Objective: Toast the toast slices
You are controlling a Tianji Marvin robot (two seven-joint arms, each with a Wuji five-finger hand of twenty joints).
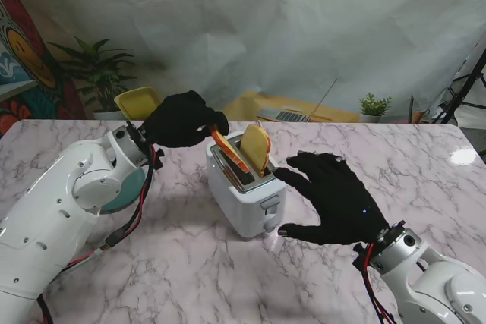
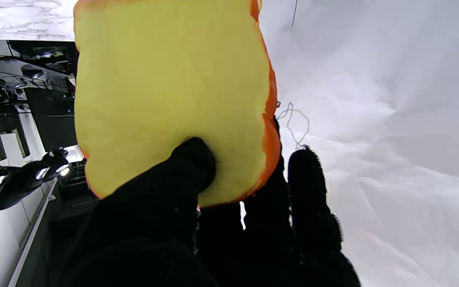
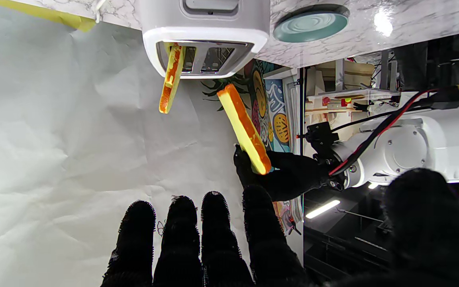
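Clearly the step in hand is loading the second slice, with the lever press yet to come; at the upper left of centre in the stand view the left hand [image 1: 181,117] is clamped on the held toast slice [image 1: 224,147], thumb on one face and fingers behind it as the left wrist view shows; that slice slants down toward the toaster [image 1: 244,187] with its lower edge just over the near-left slot, not yet inside as far as I can judge; at frame centre the seated toast slice [image 1: 256,147] stands in the other slot, leaning a little and sticking well out of it; right of centre the right hand [image 1: 332,199] hovers empty beside the toaster, fingers spread, fingertips near the toaster's top edge but whether touching I cannot tell; the next move, I judge, calls for righting the held slice so its edge lines up with the narrow slot before letting go; room is tight between the two slices and at the slot rims, while the marble table [image 1: 190,278] lies bare toward the lower frame; a teal plate [image 1: 129,191] sits partly hidden under the left arm.
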